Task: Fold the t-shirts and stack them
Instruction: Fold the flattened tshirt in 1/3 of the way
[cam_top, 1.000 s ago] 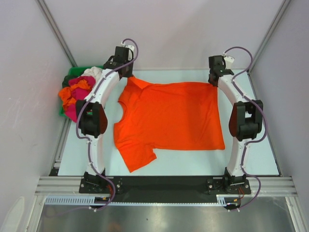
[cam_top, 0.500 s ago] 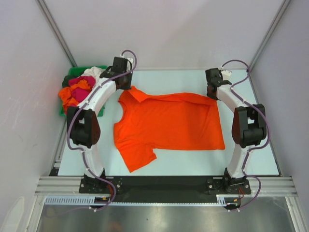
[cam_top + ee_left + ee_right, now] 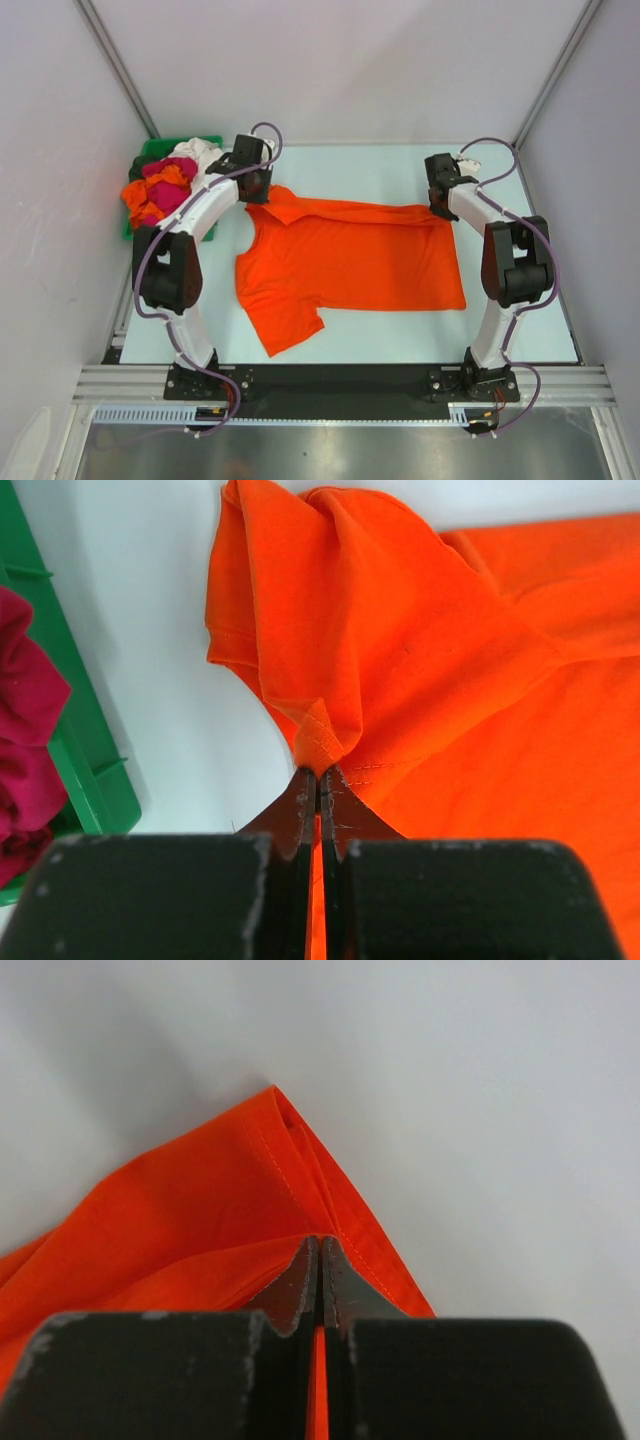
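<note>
While left fingers (image 3: 296, 818) and right fingers (image 3: 301, 1282) pinch its far edge, the orange t-shirt (image 3: 350, 262) stretches between them, body nearward.

We see 1 pale table (image 3: 520, 300) with 2 things resting directly on it. An orange t-shirt (image 3: 350, 265) is spread across the middle, collar to the left and hem to the right (its near sleeve lies flat, pointing toward the near edge). The shirt's far edge is rumpled and raised off the surface. A green bin (image 3: 90, 770) stands at the table's far-left corner, near the shirt's far sleeve but apart from it.
</note>
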Controlling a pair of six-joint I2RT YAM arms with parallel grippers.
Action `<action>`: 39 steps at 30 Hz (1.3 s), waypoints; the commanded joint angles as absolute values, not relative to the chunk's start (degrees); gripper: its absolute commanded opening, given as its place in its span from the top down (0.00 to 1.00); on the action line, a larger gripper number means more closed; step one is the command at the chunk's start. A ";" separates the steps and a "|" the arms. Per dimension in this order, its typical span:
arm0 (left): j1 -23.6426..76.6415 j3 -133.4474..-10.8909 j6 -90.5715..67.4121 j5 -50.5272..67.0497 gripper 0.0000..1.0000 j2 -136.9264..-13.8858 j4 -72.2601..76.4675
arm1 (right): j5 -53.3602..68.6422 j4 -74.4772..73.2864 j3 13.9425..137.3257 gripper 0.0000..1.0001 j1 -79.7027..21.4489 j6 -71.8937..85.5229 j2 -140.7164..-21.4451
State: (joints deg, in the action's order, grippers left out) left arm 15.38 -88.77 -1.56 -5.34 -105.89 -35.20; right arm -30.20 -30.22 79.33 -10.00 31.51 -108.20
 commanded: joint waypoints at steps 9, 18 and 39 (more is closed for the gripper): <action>15.64 -85.61 -2.37 -4.83 1.00 -102.13 -34.71 | -32.34 -31.38 77.17 1.00 -9.67 33.75 -105.21; 15.56 -83.23 -2.46 -3.61 1.00 -98.53 -35.51 | -32.78 -32.34 74.01 1.00 -9.75 34.36 -102.83; 15.64 -81.56 -2.99 -2.64 1.00 -106.96 -37.44 | -29.44 -35.06 76.11 1.00 -8.88 34.98 -111.00</action>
